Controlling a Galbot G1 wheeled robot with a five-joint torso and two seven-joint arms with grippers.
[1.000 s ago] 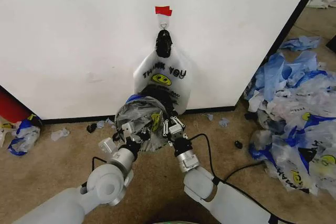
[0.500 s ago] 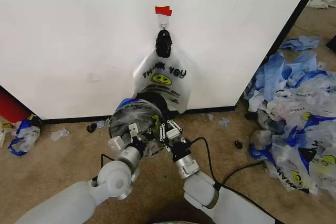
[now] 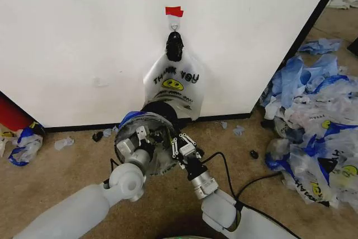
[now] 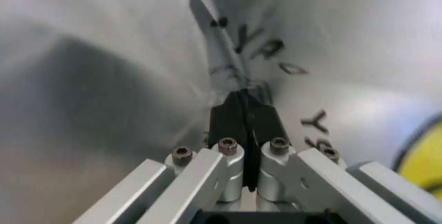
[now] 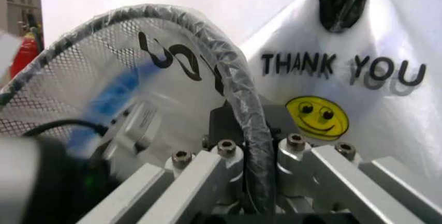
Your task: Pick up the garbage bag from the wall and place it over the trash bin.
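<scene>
The trash bin (image 3: 162, 108), black wire mesh (image 5: 62, 79), is tipped with its mouth toward me at the foot of the wall (image 3: 84, 43). The see-through garbage bag (image 3: 158, 160) with black lettering is stretched over the bin's rim (image 5: 228, 58). A blue handle of the bag lies on the rim's far left. My left gripper (image 3: 134, 138) sits in the bin's mouth, shut on the bag's film (image 4: 311, 38). My right gripper (image 3: 182, 146) is shut on the bag-covered rim at the bin's right side (image 5: 245, 125).
A white "THANK YOU" bag (image 3: 173, 82) hangs from the hook (image 3: 174, 26) under the red tape (image 3: 174, 11), right behind the bin. A big heap of blue-and-white bags (image 3: 313, 127) covers the floor at the right. A black cable (image 3: 246, 186) runs by my right arm.
The crumpled bag has spread into a round film over the bin's mouth. My left gripper moved down and forward into the mouth, and the right gripper moved back toward me, holding the rim.
</scene>
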